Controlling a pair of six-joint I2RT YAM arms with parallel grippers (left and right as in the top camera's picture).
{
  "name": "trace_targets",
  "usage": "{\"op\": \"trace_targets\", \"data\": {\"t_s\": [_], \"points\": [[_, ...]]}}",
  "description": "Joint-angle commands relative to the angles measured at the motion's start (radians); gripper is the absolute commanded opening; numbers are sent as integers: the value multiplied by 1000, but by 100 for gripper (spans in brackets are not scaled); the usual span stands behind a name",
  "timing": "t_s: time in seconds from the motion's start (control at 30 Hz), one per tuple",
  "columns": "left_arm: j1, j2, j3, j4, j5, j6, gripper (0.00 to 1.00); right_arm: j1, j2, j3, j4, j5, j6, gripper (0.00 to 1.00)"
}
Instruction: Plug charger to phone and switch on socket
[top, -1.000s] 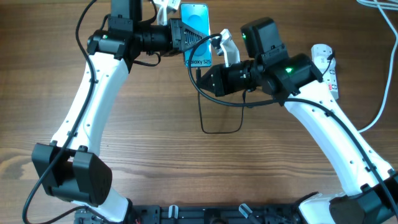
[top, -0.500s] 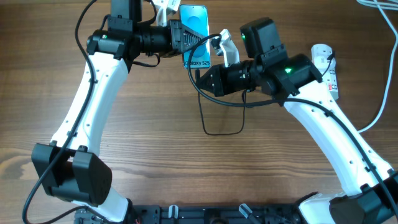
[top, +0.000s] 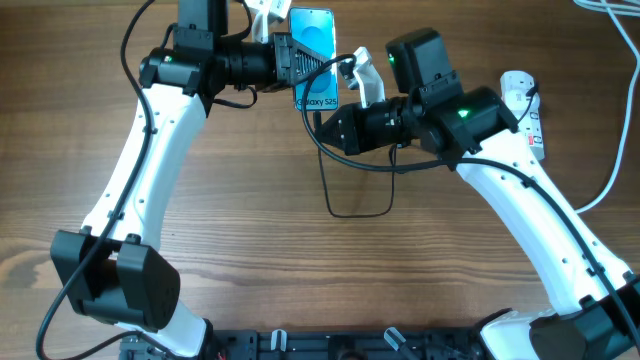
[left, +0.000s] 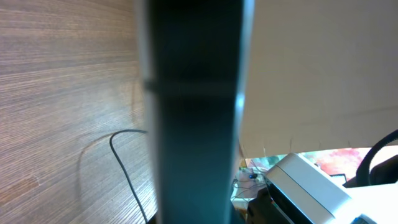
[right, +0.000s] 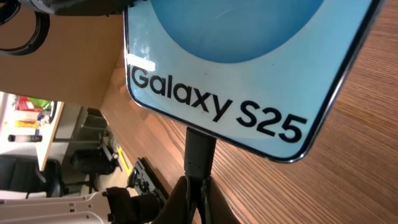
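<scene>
Pinching the charger (right: 200, 149) by its stiff connector suits the limp cable; right gripper (right: 198, 186) clamps it, left gripper (top: 292, 56) clamps the slick phone (top: 315, 30).

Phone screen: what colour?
Phone screen is cyan with black Galaxy S25 text; best in right wrist view.

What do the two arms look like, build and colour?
The left arm and right arm match: white tapered links, black joint housings, a black cable along each, a green light near the wrist. The left gripper and right gripper are black, each with a white handle-like piece.
</scene>
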Motion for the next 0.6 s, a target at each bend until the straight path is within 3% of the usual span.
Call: {"op": "trace_targets", "data": {"t_s": [0.0, 0.57], "points": [[-6, -16, 6, -16, 119, 27, 4, -9, 2, 9, 46, 29, 3, 5], [-6, -16, 6, -47, 119, 28, 4, -9, 2, 9, 63, 29, 4, 4]]}}
